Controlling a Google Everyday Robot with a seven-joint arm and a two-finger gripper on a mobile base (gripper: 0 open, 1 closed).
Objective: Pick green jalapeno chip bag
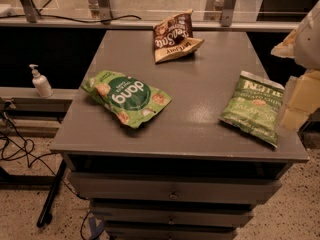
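Note:
The green jalapeno chip bag (pixel 254 107) lies flat on the right side of the grey cabinet top (pixel 200 84), near the right edge. It has a white top band and "JALAPENO" printed across it. My gripper (pixel 299 101) shows as pale, blurred shapes at the right edge of the camera view, just right of the bag and above the cabinet's right edge. Its arm (pixel 309 34) reaches in from the upper right. The gripper holds nothing that I can see.
A larger bright green "dang" pouch (pixel 126 97) lies at the left middle of the top. A brown and cream snack bag (pixel 175 35) sits at the back. A white pump bottle (pixel 41 82) stands on a low ledge to the left. Cables lie on the floor (pixel 20 149).

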